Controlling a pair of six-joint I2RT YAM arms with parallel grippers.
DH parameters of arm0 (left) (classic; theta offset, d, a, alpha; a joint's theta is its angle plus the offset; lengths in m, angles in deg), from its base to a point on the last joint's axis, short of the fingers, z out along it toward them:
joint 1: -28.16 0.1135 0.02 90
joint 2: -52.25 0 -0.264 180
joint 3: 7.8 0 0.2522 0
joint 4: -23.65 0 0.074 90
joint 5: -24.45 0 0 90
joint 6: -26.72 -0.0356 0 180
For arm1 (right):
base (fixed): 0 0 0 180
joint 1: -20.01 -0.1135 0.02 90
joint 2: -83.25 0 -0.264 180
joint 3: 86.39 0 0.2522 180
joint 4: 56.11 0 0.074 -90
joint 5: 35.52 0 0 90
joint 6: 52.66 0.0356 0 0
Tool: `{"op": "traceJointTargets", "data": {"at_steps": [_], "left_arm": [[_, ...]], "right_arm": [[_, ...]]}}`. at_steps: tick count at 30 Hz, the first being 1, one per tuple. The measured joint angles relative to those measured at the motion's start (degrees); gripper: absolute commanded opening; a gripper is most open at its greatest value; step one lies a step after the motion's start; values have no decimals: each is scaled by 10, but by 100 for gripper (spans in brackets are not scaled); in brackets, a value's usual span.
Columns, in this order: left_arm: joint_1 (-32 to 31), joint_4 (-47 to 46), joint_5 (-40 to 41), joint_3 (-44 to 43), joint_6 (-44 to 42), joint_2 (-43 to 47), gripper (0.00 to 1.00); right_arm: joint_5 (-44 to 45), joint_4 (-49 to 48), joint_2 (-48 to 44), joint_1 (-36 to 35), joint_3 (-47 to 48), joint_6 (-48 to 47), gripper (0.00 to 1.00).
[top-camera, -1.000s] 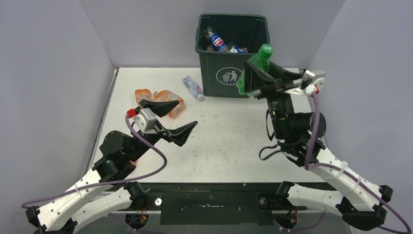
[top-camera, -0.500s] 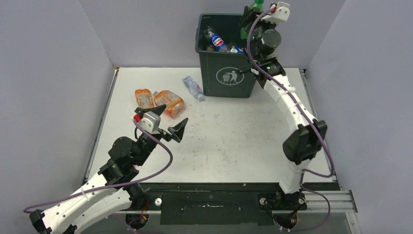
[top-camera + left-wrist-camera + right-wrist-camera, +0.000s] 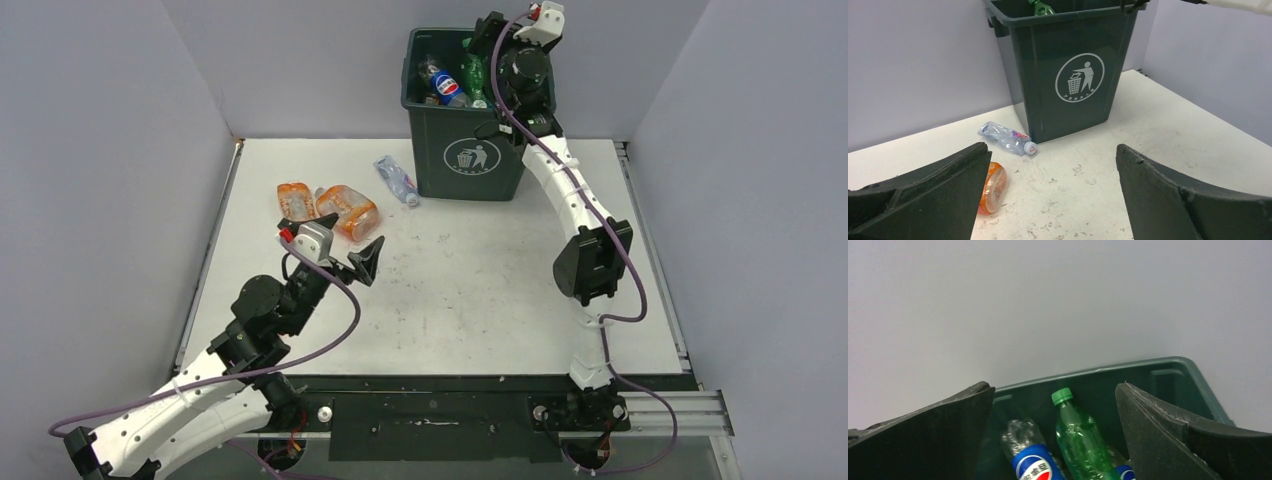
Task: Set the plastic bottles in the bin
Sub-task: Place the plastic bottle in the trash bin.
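The dark green bin [image 3: 465,150] stands at the back of the table, its logo facing me [image 3: 1079,76]. My right gripper [image 3: 492,45] hangs open over its far right corner, holding nothing [image 3: 1054,386]. Below it a green bottle [image 3: 1080,440] lies loose inside the bin [image 3: 1128,365] beside a blue-labelled bottle [image 3: 1032,460]. Two orange bottles [image 3: 296,200] [image 3: 349,211] and a clear bottle [image 3: 396,180] lie on the table left of the bin. My left gripper [image 3: 335,248] hovers open and empty just in front of the orange ones [image 3: 1052,150].
Grey walls close in the table on the left, back and right. The left wrist view has the clear bottle [image 3: 1006,138] at the bin's foot and one orange bottle [image 3: 990,187] by my left finger. The tabletop [image 3: 470,290] is scuffed white.
The right arm swung across from beside the bin to above it, opened, and the green bottle dropped inside. The left arm drew back slightly, still open.
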Motion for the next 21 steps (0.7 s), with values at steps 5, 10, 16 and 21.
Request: {"op": "traceJointTargets", "data": {"at_steps": [5, 10, 16, 21], "left_arm": [[23, -19, 29, 17, 2, 2, 96], [49, -25, 80, 16, 8, -30, 96], [90, 28, 165, -15, 48, -126, 96], [220, 179, 184, -107, 184, -220, 96]], "right_arm": [[-15, -21, -76, -18, -97, 29, 94], [-36, -90, -263, -111, -332, 37, 94], [-63, -203, -484, -184, -680, 95, 95], [-69, -210, -522, -179, -865, 146, 95]]}}
